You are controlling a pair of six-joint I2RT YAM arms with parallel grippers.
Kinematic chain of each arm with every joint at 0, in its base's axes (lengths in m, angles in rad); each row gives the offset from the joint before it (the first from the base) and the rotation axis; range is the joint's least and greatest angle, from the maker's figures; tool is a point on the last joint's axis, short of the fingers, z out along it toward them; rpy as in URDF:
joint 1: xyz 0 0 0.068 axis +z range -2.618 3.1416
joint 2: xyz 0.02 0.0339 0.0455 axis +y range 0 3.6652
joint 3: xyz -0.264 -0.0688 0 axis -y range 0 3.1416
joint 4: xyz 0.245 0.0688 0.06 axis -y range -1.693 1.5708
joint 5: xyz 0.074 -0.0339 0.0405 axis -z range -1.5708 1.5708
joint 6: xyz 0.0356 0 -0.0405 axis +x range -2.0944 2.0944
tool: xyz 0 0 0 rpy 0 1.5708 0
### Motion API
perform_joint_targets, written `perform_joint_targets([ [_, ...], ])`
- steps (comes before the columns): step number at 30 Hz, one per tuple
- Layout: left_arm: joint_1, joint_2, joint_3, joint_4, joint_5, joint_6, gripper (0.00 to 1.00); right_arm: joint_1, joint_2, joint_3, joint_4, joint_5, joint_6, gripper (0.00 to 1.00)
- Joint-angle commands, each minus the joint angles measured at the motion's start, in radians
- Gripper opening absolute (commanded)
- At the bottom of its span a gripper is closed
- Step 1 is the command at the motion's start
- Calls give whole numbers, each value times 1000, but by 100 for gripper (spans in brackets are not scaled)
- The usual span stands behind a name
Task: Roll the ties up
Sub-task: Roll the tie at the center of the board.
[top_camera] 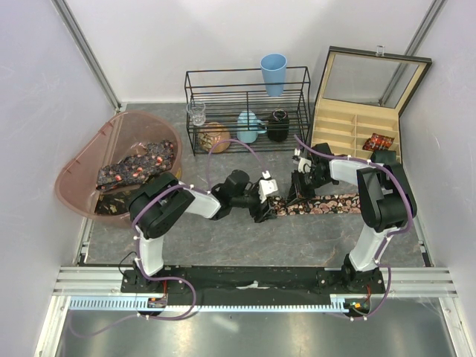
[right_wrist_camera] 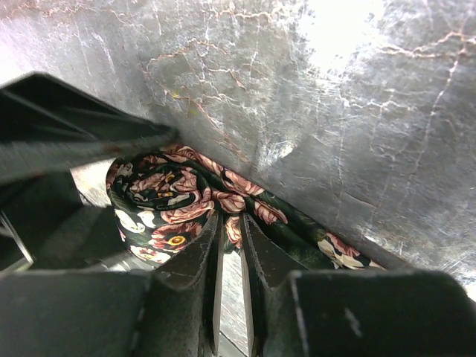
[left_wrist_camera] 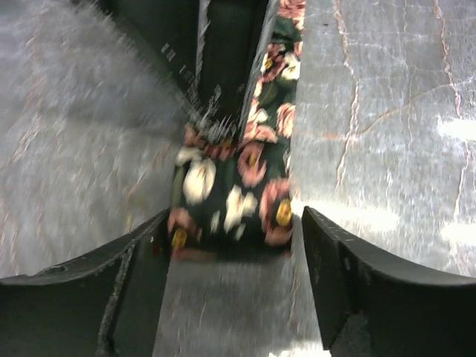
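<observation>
One tie (top_camera: 320,203), dark with pink and cream flowers, lies stretched across the middle of the table. Its left end is wound into a loose coil (right_wrist_camera: 160,201). My right gripper (right_wrist_camera: 232,223) comes down on the strip right beside that coil, its jaws almost together with a fold of the fabric between the tips. My left gripper (left_wrist_camera: 234,249) is low over the table, jaws wide apart, and the tie's coiled end (left_wrist_camera: 234,193) sits just ahead of its tips without touching them. In the top view the two grippers (top_camera: 265,210) (top_camera: 300,192) face each other. More ties (top_camera: 137,167) lie in the tub.
A translucent pink tub (top_camera: 82,160) stands tilted at the left. A black wire rack (top_camera: 245,111) at the back holds jars and a blue cup (top_camera: 273,73). An open wooden compartment box (top_camera: 338,126) at the right holds a rolled tie (top_camera: 379,141).
</observation>
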Motion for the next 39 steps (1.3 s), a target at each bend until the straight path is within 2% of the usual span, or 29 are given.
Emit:
perform_joint_targets([
  [1, 41, -23, -81, 249, 57, -107, 77, 11, 58, -28, -13, 200, -86, 22],
  [7, 50, 55, -86, 444, 115, -208, 77, 16, 56, -26, -13, 210, -91, 21],
  [12, 47, 121, -58, 527, 169, -298, 77, 17, 61, -17, -16, 216, -91, 22],
  [18, 44, 150, -22, 526, 176, -298, 69, 24, 67, -17, -21, 227, -91, 22],
  [26, 21, 201, 14, 554, 152, -329, 66, 27, 68, -15, -19, 235, -85, 22],
  [32, 10, 215, 0, 557, 147, -303, 58, 27, 72, -14, -19, 236, -81, 22],
  [37, -2, 207, 2, 462, 120, -239, 46, 28, 73, -12, -27, 233, -88, 22],
  [39, -14, 189, 15, 384, 101, -168, 42, 28, 75, -12, -30, 233, -88, 22],
])
